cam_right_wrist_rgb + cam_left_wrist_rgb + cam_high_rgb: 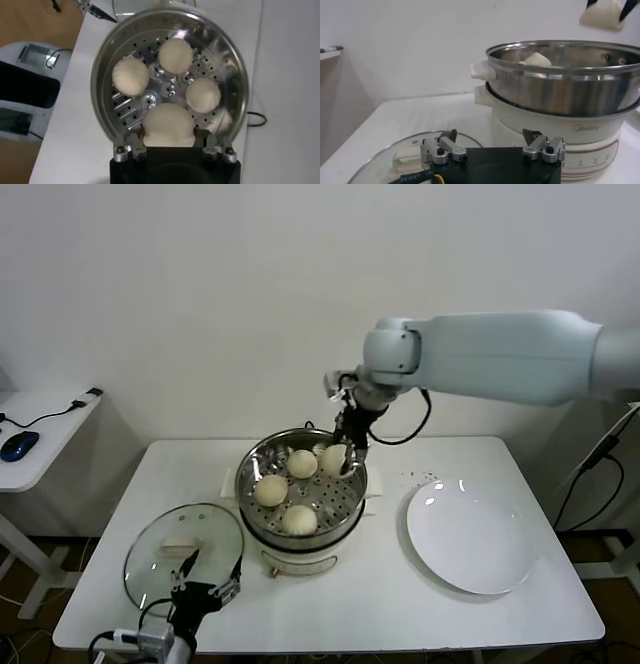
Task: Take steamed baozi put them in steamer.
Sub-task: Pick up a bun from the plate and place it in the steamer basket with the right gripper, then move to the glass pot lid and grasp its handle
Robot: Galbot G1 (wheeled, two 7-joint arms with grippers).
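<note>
The steamer stands mid-table, a shiny steel pot with a perforated tray on a white base. Three baozi lie on the tray. My right gripper is shut on a fourth baozi and holds it over the far right part of the tray. In the right wrist view that baozi sits between the fingers, above the steamer, with three buns below. My left gripper is open and empty, low at the front left over the glass lid.
A round glass lid lies on the table left of the steamer. A flat white plate lies to the right. A side table with a blue mouse stands far left. The left wrist view shows the steamer's wall.
</note>
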